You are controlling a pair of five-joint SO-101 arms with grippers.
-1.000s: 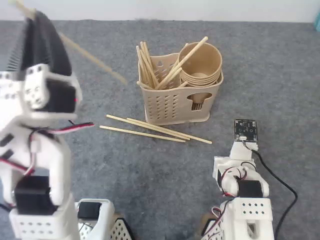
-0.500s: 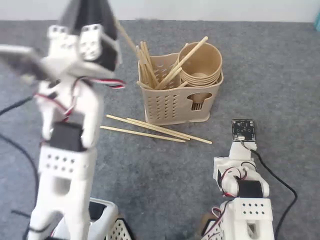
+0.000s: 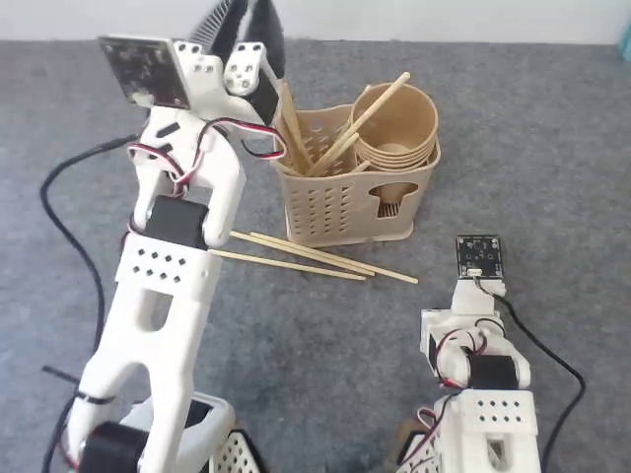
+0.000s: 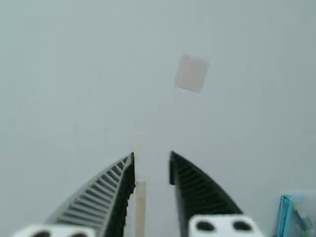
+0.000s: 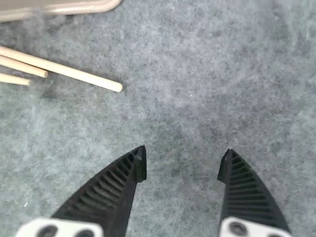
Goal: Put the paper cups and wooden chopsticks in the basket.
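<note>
The step in hand appears to be dropping one chopstick into the basket. The left hand [image 3: 245, 25] hangs high, directly above the basket [image 3: 335, 212]. Its fingers are opening around a pale wooden chopstick [image 4: 140, 207] that runs down from the hand toward the left compartment. A bundle of chopsticks [image 3: 296, 133] already stands below the hand in that compartment, leaning at loose angles. I cannot tell whether the loosened stick's lower end has passed the rim.

The next move probably calls for easing the fingers further apart so the stick slides in among the others. The hand should stay centred over that compartment so the stick does not tip out over the wall.

The paper cups [image 3: 399, 118] sit nested in a stack in the compartment on the far side of the basket from the left hand. One stick leans across their mouth, so that part of the task looks finished.

Three loose chopsticks [image 3: 296, 258] lie flat on the grey desk [image 3: 552, 148], below the left hand and in front of the basket, nearly parallel and touching or close to it. They are thin, light and round, so I expect they will roll or pivot in a pinch unless taken near the middle.

The right hand [image 5: 182, 158] hovers low over the desk with its fingers wide and empty, and the near ends of those sticks lie just ahead of it.
</note>
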